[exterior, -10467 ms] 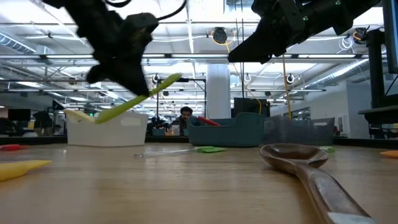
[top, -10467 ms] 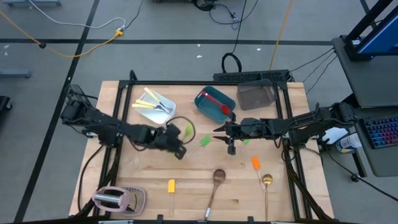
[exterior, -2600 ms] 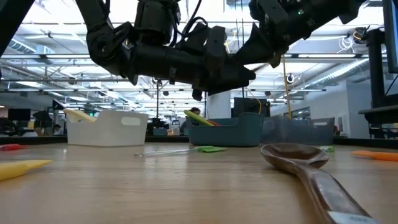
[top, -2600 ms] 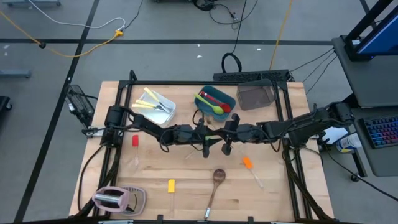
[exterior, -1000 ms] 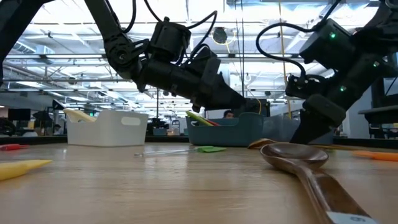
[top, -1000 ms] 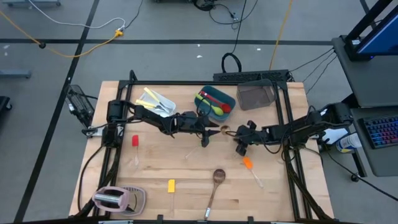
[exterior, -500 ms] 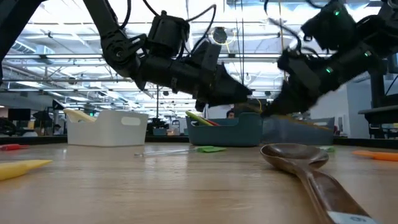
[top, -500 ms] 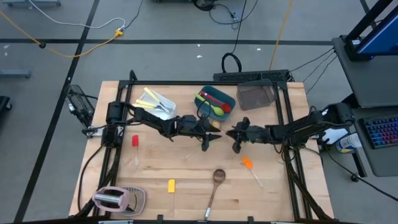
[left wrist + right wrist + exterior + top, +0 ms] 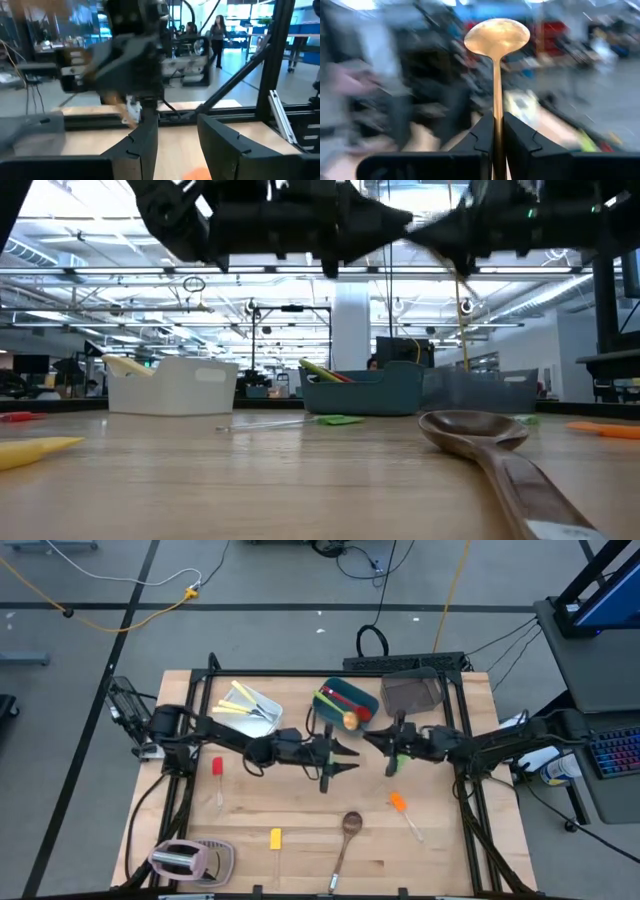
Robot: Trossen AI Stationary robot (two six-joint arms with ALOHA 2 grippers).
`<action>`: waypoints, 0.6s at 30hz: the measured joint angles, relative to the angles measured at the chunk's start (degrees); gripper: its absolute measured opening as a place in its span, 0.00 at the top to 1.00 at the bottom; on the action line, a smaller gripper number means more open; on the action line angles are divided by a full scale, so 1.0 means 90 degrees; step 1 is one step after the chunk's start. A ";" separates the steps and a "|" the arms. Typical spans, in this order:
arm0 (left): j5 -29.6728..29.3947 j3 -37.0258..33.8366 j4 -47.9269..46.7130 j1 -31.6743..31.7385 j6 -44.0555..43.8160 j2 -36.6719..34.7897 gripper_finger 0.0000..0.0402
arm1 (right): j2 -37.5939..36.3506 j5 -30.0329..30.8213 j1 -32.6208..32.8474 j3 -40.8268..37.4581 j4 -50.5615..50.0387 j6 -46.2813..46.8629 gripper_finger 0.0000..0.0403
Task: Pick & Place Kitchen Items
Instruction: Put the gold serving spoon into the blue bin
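Wood, in the shape of a brown wooden spoon [image 9: 350, 824], lies nearest on the counter [image 9: 300, 850], short of the teal rectangular tub [image 9: 336, 693]. Closer to the tub, the right gripper [image 9: 372, 739] has lifted off the counter, jaws now clamped on a slim gold spoon [image 9: 496, 37], ready to carry it over. Beside it the left gripper [image 9: 343, 755] hovers, jaws parted, empty.
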 joint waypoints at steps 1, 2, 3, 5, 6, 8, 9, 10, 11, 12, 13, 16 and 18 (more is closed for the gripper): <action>0.0000 0.0000 -0.0026 0.0001 0.0056 -0.0060 0.65 | 0.0025 -0.0205 0.0002 0.0000 0.0281 -0.0063 0.95; -0.0002 0.0000 -0.0028 0.0001 0.0093 -0.0083 0.65 | 0.0082 -0.0393 0.0002 0.0000 0.0516 -0.0123 0.95; -0.0003 0.0000 -0.0009 0.0003 0.0106 -0.0092 0.65 | 0.0158 -0.0517 0.0002 0.0002 0.0684 -0.0167 0.95; -0.0004 0.0000 -0.0031 0.0003 0.0109 -0.0086 0.65 | 0.0348 -0.0599 0.0002 0.0002 0.0940 -0.0257 0.95; -0.0004 0.0000 -0.0055 0.0003 0.0112 -0.0080 0.65 | 0.0463 -0.0598 0.0002 0.0002 0.1112 -0.0284 0.95; -0.0004 0.0000 -0.0052 0.0002 0.0115 -0.0080 0.65 | 0.0689 -0.0601 0.0002 0.0005 0.1462 -0.0291 0.95; -0.0004 0.0000 -0.0048 0.0003 0.0110 -0.0082 0.65 | 0.0810 -0.0610 0.0002 0.0005 0.1635 -0.0289 0.95; -0.0004 0.0000 -0.0048 0.0000 0.0078 -0.0082 0.65 | 0.0947 -0.0638 0.0002 0.0009 0.1844 -0.0291 0.95; -0.0004 0.0000 -0.0050 0.0000 0.0042 -0.0082 0.65 | 0.1075 -0.0745 -0.0002 0.0032 0.2014 -0.0291 0.95; -0.0004 0.0000 -0.0049 0.0000 -0.0002 -0.0080 0.65 | 0.1181 -0.0829 -0.0002 0.0059 0.2193 -0.0291 0.95; -0.0004 0.0000 -0.0043 0.0000 -0.0046 -0.0080 0.65 | 0.1275 -0.0971 -0.0002 0.0098 0.2352 -0.0291 0.95; -0.0007 0.0000 -0.0033 0.0015 -0.0080 -0.0082 0.65 | 0.1509 -0.1312 0.0002 0.0349 0.2624 -0.0334 0.95; -0.0007 0.0000 -0.0033 0.0015 -0.0161 -0.0082 0.65 | 0.1668 -0.1465 0.0002 0.0539 0.2536 -0.0469 0.95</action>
